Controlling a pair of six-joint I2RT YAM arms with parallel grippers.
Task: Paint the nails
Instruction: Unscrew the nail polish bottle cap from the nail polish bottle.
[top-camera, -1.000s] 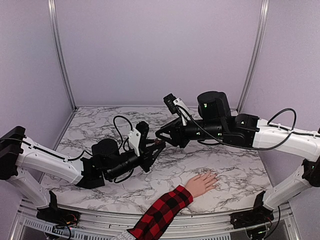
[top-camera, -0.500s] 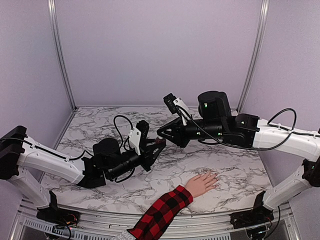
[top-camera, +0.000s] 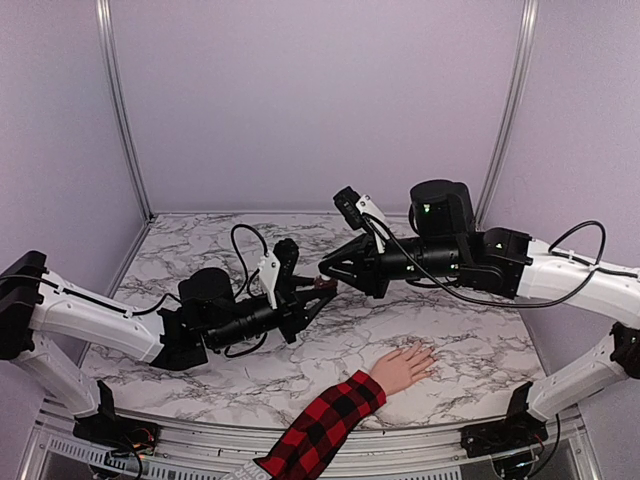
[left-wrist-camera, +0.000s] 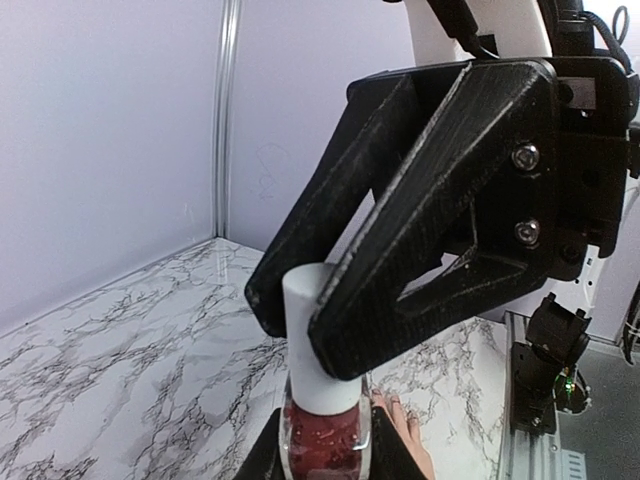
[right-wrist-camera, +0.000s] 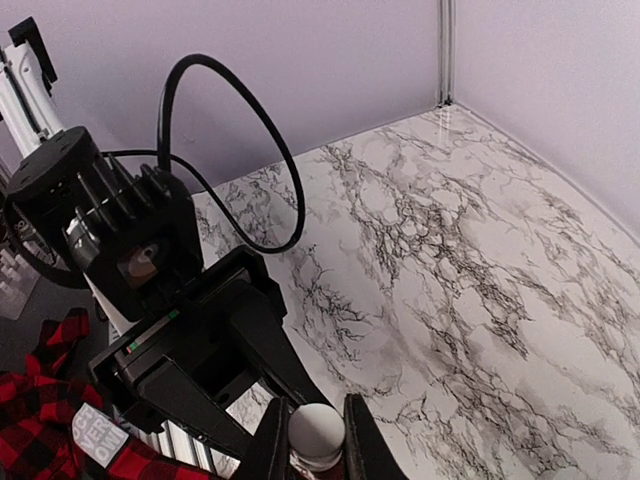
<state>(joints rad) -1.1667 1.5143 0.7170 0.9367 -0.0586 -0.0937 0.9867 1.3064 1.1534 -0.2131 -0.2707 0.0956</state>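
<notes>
The nails sit at the fingertips of the pale flesh-coloured hand, at the end of that hand farthest from its red-and-black plaid sleeve; the hand lies flat and palm down, fingers slightly spread, so the nails face upward. Each is far smaller than the hand; from above they are too tiny to tell their colour or whether any carries polish.

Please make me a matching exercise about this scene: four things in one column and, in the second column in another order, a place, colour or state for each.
Column A
1. left gripper
2. right gripper
3. hand
4. sleeve

Column B
a. red-and-black plaid
b. shut on the white cap
c. lying on the marble table
d. shut on the dark-red polish bottle

Pairs: 1-d, 2-b, 3-c, 4-a.
</notes>
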